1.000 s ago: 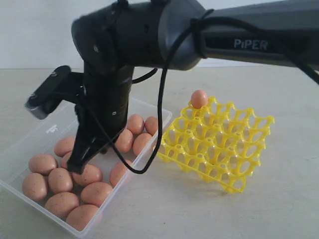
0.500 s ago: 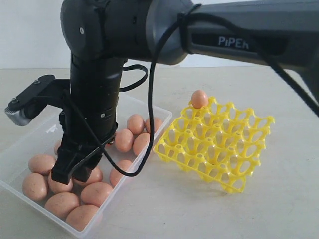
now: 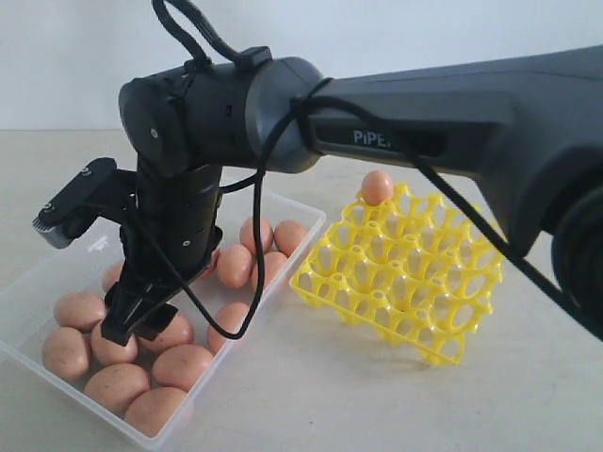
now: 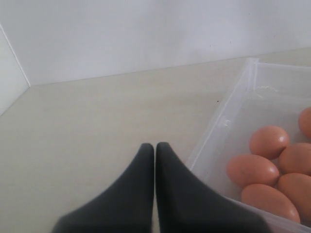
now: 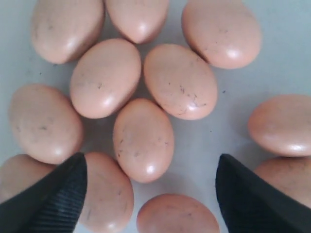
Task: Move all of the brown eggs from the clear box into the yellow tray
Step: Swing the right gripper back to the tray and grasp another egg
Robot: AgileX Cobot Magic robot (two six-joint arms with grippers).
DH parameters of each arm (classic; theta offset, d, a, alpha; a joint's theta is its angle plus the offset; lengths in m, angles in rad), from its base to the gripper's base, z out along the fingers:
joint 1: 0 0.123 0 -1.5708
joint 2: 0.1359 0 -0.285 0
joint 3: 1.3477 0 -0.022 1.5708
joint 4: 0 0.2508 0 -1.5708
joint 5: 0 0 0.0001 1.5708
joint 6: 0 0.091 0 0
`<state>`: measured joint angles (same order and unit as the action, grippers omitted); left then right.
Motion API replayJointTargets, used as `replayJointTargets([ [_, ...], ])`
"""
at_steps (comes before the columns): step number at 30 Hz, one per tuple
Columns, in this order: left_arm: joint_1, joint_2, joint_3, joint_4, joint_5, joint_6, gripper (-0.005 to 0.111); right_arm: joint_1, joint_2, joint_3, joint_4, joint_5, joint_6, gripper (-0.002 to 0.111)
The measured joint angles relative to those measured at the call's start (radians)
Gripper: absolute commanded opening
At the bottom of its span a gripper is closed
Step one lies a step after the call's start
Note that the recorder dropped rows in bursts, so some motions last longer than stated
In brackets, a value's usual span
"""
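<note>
**Beige table (image 3: 528,395), white wall (image 3: 75,56): right hand (image 5: 150,165) hangs wide over brown eggs (image 3: 184,365)**

Directly beneath the right hand, whose fingers (image 5: 53,199) are spread wide and hold nothing, the brown eggs lie packed together in the clear box (image 3: 57,278). One egg (image 5: 144,140) sits below the gap between the two fingertips; whether the tips touch any shell cannot be told. Off to that hand's side, just outside the box, the yellow tray (image 3: 415,282) stands on the table with a single egg (image 3: 378,186) in a far corner cup. The left hand (image 4: 155,150), fingers pressed together and empty, is held well above the table, away from the box.
</note>
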<state>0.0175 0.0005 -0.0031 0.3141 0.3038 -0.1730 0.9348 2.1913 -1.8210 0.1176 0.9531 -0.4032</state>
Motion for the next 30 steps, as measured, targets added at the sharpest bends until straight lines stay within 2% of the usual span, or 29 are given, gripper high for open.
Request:
replayJointTargets([
  [13,0.0,0.0,0.0,0.0,0.0,0.0,0.001,0.0,0.093,0.0,-0.004,-0.169,0.002,0.07],
  [21,0.0,0.0,0.0,0.0,0.0,0.0,0.001,0.0,0.128,0.0,-0.017,-0.16,0.054,0.07],
  [25,0.0,0.0,0.0,0.0,0.0,0.0,0.001,0.0,0.128,0.0,-0.024,-0.172,0.14,0.053],
  [30,0.0,0.0,0.0,0.0,0.0,0.0,0.001,0.0,0.128,0.0,-0.024,-0.172,0.257,0.051],
])
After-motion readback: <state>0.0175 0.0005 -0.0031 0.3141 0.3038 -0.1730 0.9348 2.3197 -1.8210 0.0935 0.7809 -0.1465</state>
